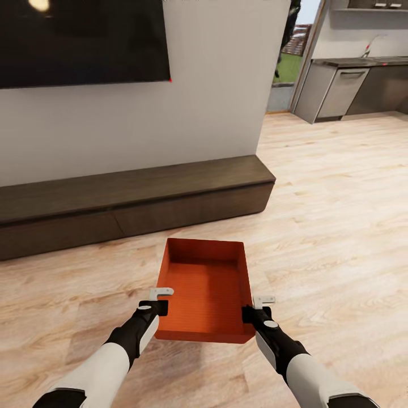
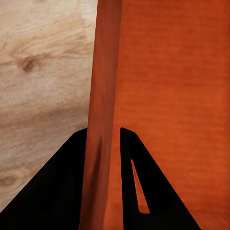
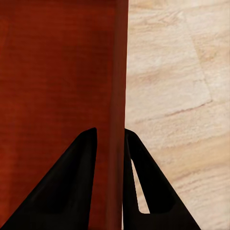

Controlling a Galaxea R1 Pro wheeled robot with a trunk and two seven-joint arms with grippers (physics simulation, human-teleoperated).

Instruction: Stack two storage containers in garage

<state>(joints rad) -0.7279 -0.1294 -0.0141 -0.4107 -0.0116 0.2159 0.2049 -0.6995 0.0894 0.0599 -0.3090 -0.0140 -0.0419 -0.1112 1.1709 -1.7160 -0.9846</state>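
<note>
Nearest the robot, both arms are reaching forward and holding 1 storage container (image 1: 205,289) between them, above the light wood floor (image 1: 340,226) of the living room. The left gripper (image 1: 160,300) is pinching the container's left wall near its near corner, and the left wrist view is showing that thin orange wall (image 2: 101,120) running up between the 2 dark jaws, which are clamped on it. The right gripper (image 1: 256,306) is doing the same on the right wall (image 3: 117,96), with its jaws closed tight on either side. The container is sitting open side up and empty, roughly level, though how far it is hanging clear of the floor is hard to judge from the head view.

Beyond it, the long dark bench (image 1: 136,201) is running along the white wall (image 1: 215,85), with the black TV (image 1: 79,39) mounted above. Farther right, a kitchen counter (image 1: 351,85) and a doorway (image 1: 289,51) are showing.

This looks like the carrying step for 1 of the 2 bins, with the garage not reached yet. The next move is calling for the base to turn away from the bench and drive out while both arms are keeping an even spacing, so the thin walls are not slipping or twisting.
</note>
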